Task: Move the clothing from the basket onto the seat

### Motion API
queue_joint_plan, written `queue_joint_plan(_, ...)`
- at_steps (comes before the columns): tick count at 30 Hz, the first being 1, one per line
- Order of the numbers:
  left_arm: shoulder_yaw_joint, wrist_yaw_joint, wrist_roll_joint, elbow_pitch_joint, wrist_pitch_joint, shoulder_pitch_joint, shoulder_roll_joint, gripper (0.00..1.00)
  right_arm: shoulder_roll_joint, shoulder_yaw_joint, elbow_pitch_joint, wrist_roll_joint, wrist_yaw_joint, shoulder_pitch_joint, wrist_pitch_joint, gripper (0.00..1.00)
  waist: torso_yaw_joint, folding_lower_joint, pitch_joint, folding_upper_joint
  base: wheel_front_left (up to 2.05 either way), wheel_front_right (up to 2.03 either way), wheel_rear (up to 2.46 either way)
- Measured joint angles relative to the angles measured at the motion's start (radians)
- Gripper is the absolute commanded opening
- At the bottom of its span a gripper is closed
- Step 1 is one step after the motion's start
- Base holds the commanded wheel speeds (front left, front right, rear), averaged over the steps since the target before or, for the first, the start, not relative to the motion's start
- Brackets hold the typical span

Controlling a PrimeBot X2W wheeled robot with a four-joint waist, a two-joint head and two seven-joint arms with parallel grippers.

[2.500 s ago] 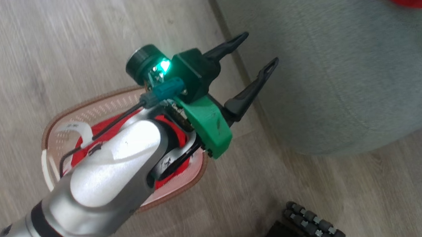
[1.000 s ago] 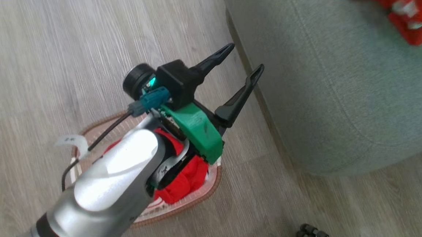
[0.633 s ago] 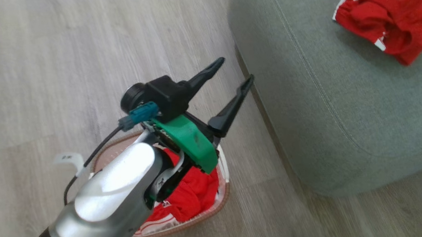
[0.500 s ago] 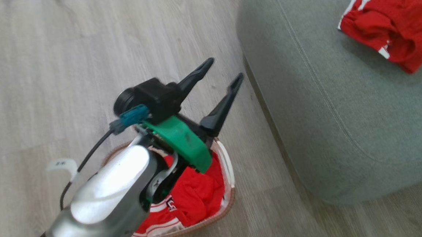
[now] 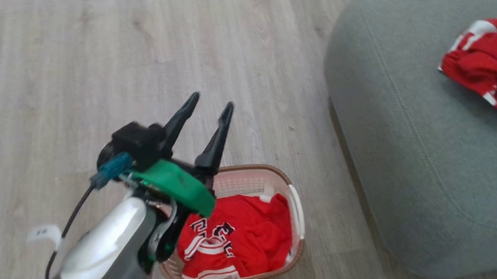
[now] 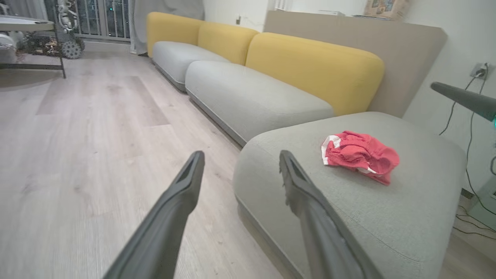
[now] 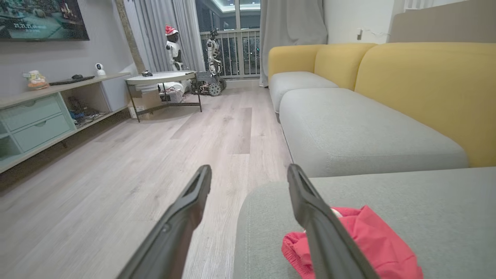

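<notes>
The basket point(image 5: 242, 184) stands on the floor just left of the seat point(image 5: 405, 156). It holds red clothing point(image 5: 241, 239) with white stripes and black-and-white lettering. More red clothing point(image 5: 486, 71) lies crumpled on the seat, and shows again as clothing point(image 6: 360, 155) and clothing point(image 7: 368, 244). My left gripper point(image 5: 211, 102) hangs open and empty above the basket's far left rim, fingers pointing out over the floor. In its own view the left gripper point(image 6: 241, 155) faces the seat point(image 6: 348, 209). My right gripper point(image 7: 248, 169) is open and empty just above the seat point(image 7: 426, 201), close to the clothing there.
Pale wood floor point(image 5: 97, 58) surrounds the basket. A long sofa with yellow backs point(image 6: 310, 66) runs on beyond the seat. A low table point(image 7: 162, 79) and a pale green cabinet point(image 7: 35, 116) stand across the room. Cables point(image 6: 465, 116) hang by the wall behind the seat.
The head camera has swung, so the basket and seat sit further right. My left arm has drawn back leftward off the basket, uncovering the clothing inside. My left gripper stays open, and my right gripper has opened.
</notes>
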Motion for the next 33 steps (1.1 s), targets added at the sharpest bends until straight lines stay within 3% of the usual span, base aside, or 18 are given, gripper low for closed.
queue_joint_plan(5,0.019,0.019,-0.009,0.002,-0.026,0.059,0.019,1.00,0.110,-0.068,-0.099,-0.074,0.000,0.123,-0.029,1.00,0.043,0.0000,-0.027,0.0000,0.00,0.00,0.00)
queue_joint_plan(14,0.089,0.071,-0.015,0.000,-0.077,0.149,0.042,1.00,0.288,-0.083,-0.208,-0.191,0.000,0.307,-0.112,1.00,0.094,0.0000,-0.075,0.0000,0.00,0.00,0.00)
queue_joint_plan(23,0.185,0.109,-0.002,-0.023,-0.092,0.301,0.050,1.00,0.364,-0.062,-0.224,-0.247,0.000,0.408,-0.181,1.00,0.114,0.0000,-0.116,0.0000,0.00,0.00,0.00)
queue_joint_plan(33,0.316,0.086,0.104,-0.025,-0.093,0.435,0.007,1.00,0.381,0.002,-0.196,-0.257,0.000,0.464,-0.252,1.00,0.118,0.0000,-0.115,0.0000,0.00,0.00,0.00)
